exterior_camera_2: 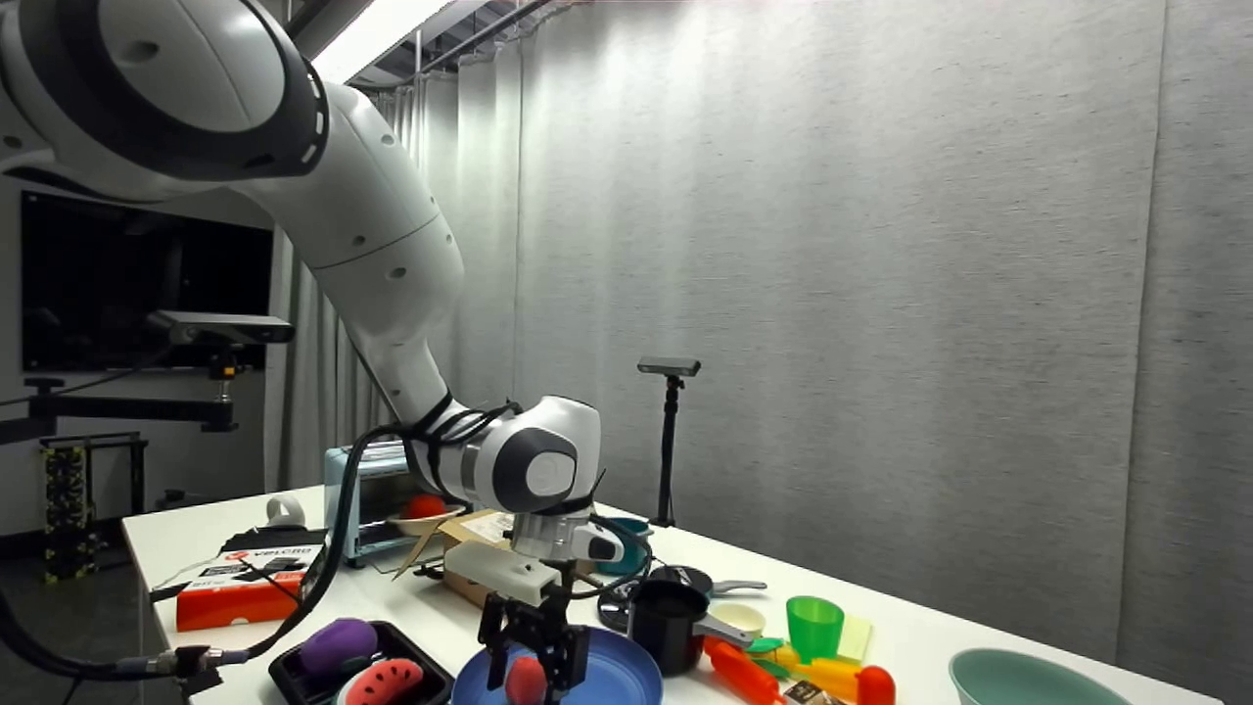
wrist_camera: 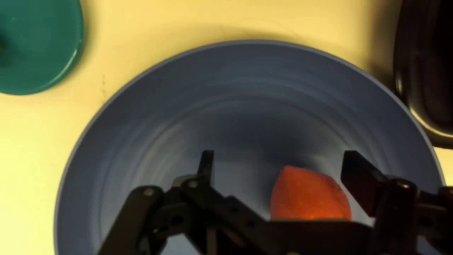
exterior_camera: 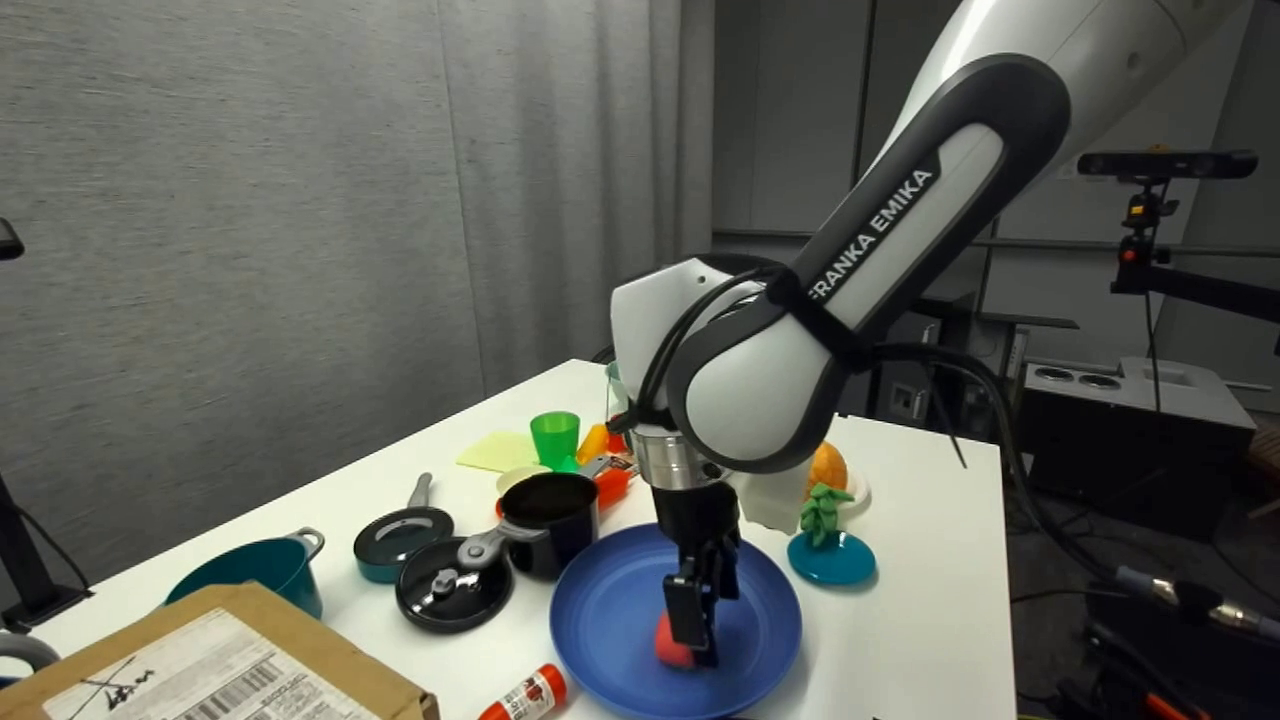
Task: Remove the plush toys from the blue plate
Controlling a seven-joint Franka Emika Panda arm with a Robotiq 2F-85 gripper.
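A small red plush toy [exterior_camera: 672,646] sits on the blue plate [exterior_camera: 595,625]. It also shows in an exterior view [exterior_camera_2: 526,680] and in the wrist view [wrist_camera: 308,194]. My gripper [exterior_camera: 695,625] is low over the plate [wrist_camera: 254,53], pointing down. In the wrist view, my gripper [wrist_camera: 279,159] is open. The red toy is between the fingers, nearer the right one, with a gap on both sides. Its lower part is hidden by the gripper. A purple plush toy [exterior_camera_2: 338,644] lies in a black tray [exterior_camera_2: 440,676]. An orange toy [exterior_camera: 828,468] with green leaves is off the plate.
A black pot [exterior_camera: 548,515] stands close to the plate's edge, with a black lid [exterior_camera: 455,590] beside it. A teal dish [exterior_camera: 832,562] is on the plate's opposite side. A glue stick [exterior_camera: 530,695] and cardboard box [exterior_camera: 200,660] are nearby. A watermelon toy [exterior_camera_2: 387,678] lies in the tray.
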